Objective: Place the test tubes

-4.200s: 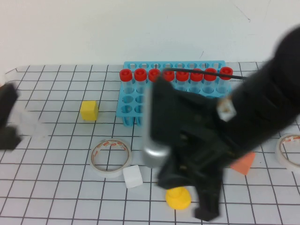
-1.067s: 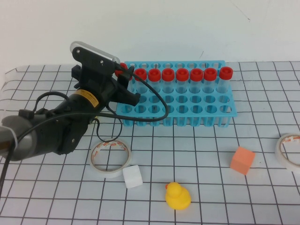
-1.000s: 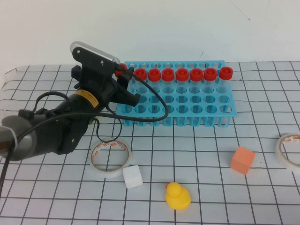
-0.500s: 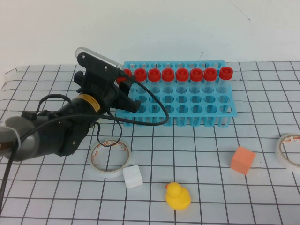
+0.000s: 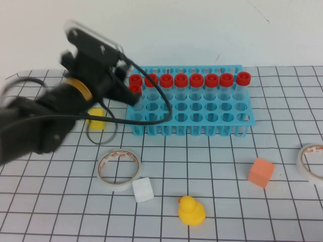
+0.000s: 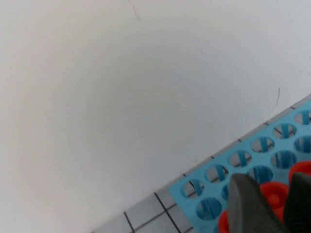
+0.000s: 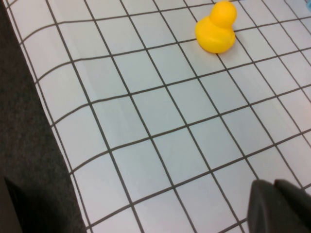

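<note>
A blue test tube rack (image 5: 202,108) stands at the back of the gridded table, with a row of red-capped tubes (image 5: 197,79) along its far side. One more red-capped tube (image 5: 135,89) stands in the second row at the rack's left end. My left gripper (image 5: 127,96) hovers just left of that tube. Its fingers are apart, and in the left wrist view the red cap (image 6: 272,196) shows in the gap of the gripper (image 6: 270,185) over the rack (image 6: 243,160). My right gripper (image 7: 278,191) is shut and empty, low over bare table.
A tape roll (image 5: 119,169), a white cube (image 5: 143,190), a yellow duck (image 5: 191,210) (image 7: 216,31) and an orange cube (image 5: 261,172) lie in front of the rack. A second tape roll (image 5: 313,162) sits at the right edge. A yellow cube (image 5: 96,121) is partly behind the left arm.
The left arm has pulled up and to the left, away from the rack's left end. The tube it hid now stands uncovered in the second row. The right arm has not moved.
</note>
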You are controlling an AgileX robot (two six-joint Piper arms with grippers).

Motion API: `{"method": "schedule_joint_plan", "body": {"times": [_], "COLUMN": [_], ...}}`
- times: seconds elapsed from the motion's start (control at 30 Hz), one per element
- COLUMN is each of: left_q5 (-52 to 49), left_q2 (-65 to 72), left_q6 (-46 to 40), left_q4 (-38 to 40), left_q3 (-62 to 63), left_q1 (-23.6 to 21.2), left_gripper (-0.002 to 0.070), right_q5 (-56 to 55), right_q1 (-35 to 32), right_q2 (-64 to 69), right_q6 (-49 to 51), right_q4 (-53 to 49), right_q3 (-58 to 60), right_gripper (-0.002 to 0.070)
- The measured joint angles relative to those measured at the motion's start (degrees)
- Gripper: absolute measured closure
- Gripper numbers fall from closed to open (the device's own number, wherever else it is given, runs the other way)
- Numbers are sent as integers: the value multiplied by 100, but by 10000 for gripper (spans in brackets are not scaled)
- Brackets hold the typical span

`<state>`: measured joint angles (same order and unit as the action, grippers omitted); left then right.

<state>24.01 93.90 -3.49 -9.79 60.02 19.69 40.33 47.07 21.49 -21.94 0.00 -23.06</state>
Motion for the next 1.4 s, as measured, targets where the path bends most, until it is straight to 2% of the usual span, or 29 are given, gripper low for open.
{"method": "schedule_joint_plan", "body": {"times": [0.13, 0.27, 0.63, 1.13, 1.27, 1.4], "left_q5": [-692, -1504, -3049, -3977, -4212, -4325], "left_q2": [-887, -1946, -4563, -8984, -9433, -9463], "left_q6": [-194, -233, -243, 79, 268, 1068], "left_q4": [0, -67, -126, -68, 128, 255], "left_q3": [0, 0, -331, -3869, -4577, -5181], "left_q1": [0, 0, 0, 0, 0, 0], "left_gripper": [618, 663, 674, 675, 675, 675], "right_q5": [0, 0, -9, -9, -9, -9], "right_q1": [0, 0, 0, 0, 0, 0], "right_q2": [0, 0, 0, 0, 0, 0], "right_q6": [0, 0, 0, 0, 0, 0], "right_q4": [0, 0, 0, 0, 0, 39], "right_q3": [0, 0, 0, 0, 0, 0], "right_gripper": [676, 676, 676, 678, 678, 678]}}
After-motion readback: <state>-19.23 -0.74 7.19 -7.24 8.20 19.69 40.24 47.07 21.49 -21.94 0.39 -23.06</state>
